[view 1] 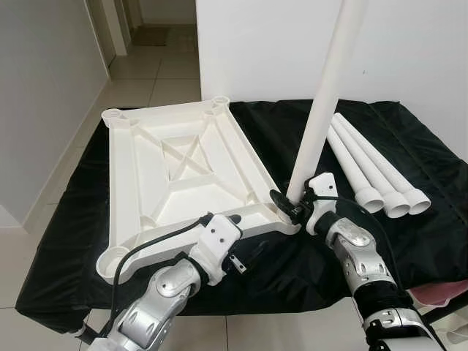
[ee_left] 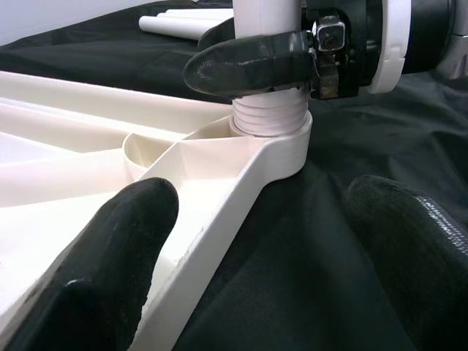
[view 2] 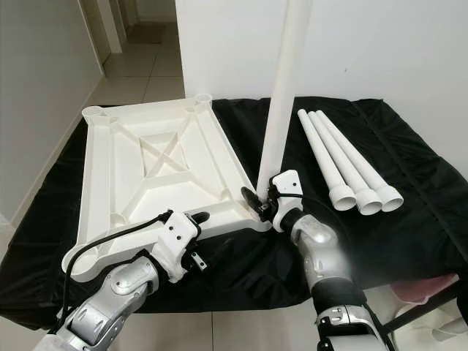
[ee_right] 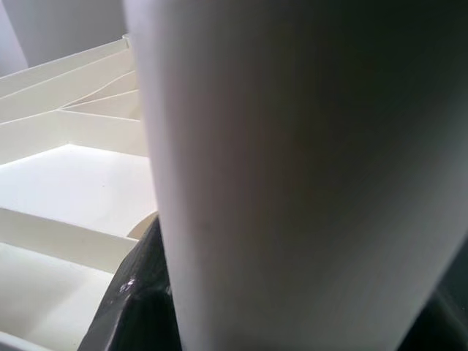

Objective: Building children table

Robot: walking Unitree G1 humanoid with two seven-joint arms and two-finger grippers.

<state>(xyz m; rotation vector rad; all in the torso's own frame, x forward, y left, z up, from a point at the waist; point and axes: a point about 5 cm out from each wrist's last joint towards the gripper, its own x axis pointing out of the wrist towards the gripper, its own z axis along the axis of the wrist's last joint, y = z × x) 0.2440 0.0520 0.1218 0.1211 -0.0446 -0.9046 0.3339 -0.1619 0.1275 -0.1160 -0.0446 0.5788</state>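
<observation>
The right gripper (view 1: 292, 205) is clenching the white plastic tube leg (view 1: 322, 102) in the five-o'clock socket of the upturned white tabletop (view 1: 175, 164); tilting risks cross-threading. The left gripper (view 1: 245, 245) is hovering released.

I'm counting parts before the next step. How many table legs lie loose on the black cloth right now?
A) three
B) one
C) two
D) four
A: three white legs lie side by side on the black cloth, apart from the upright leg that the right tool holds at the tabletop's corner socket.
</observation>
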